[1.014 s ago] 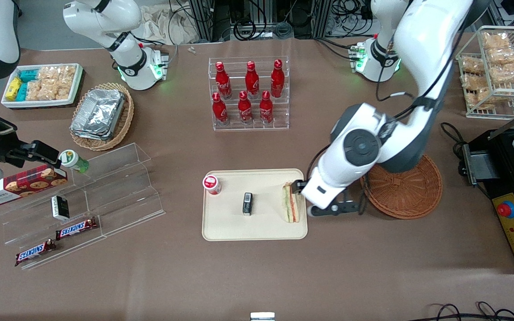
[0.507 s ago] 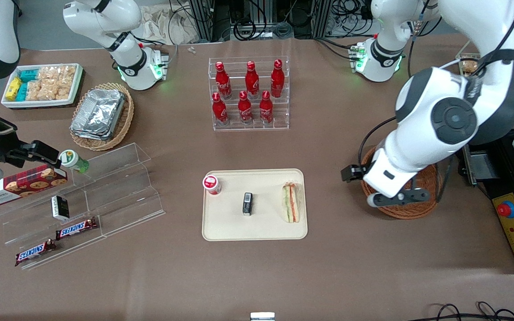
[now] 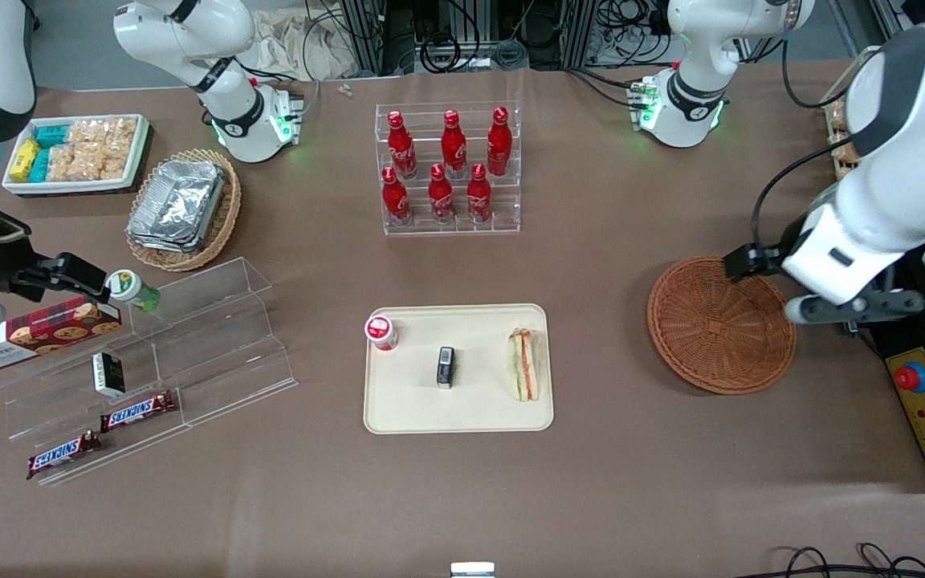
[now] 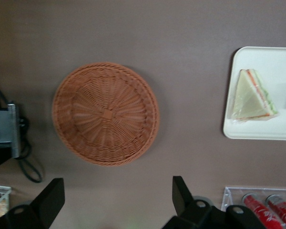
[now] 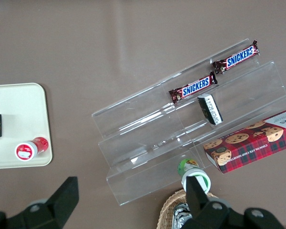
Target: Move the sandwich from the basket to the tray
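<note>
Lying on the tray (image 3: 462, 413), the wrapped sandwich (image 3: 523, 365) looks light, soft and slippery; hold its bread faces gently. The gripper (image 4: 115, 200), fingers apart and empty, hovers above the basket (image 3: 721, 324).

Sandwich (image 3: 523, 365) wrapped, flat on cream tray (image 3: 462, 417), right end, frame center. Round reddish-brown wicker basket (image 3: 721, 324) sits right of tray. Pincer (image 4: 115, 204) hovers above basket, fingers apart.

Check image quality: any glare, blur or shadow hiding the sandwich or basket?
Front view: even light, sandwich sharp on the tray, faint shadow beside the basket. Left wrist view: softer focus, basket and sandwich still readable; open gripper above the basket's edge, fingers dark. No glare on either.
</note>
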Tool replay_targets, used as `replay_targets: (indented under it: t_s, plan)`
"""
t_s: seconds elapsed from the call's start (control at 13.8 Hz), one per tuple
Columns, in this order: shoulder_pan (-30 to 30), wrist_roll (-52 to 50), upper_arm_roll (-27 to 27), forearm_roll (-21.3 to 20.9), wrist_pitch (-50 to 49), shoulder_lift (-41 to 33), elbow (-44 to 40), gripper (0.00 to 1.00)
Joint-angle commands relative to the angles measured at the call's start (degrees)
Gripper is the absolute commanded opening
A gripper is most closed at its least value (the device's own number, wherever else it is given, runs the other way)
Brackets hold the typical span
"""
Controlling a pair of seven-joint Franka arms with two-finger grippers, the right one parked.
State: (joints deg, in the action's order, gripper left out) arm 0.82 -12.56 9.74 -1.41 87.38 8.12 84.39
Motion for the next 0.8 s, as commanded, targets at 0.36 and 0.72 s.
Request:
replay_targets:
  t_s: [0.36,0.72]
  plan:
    - [1.65,6.32,-9.13,3.43,-0.20,-13.49,11.60,1.00]
    - [1.65,6.93,-9.04,2.99,-0.28,-12.34,9.31,1.00]
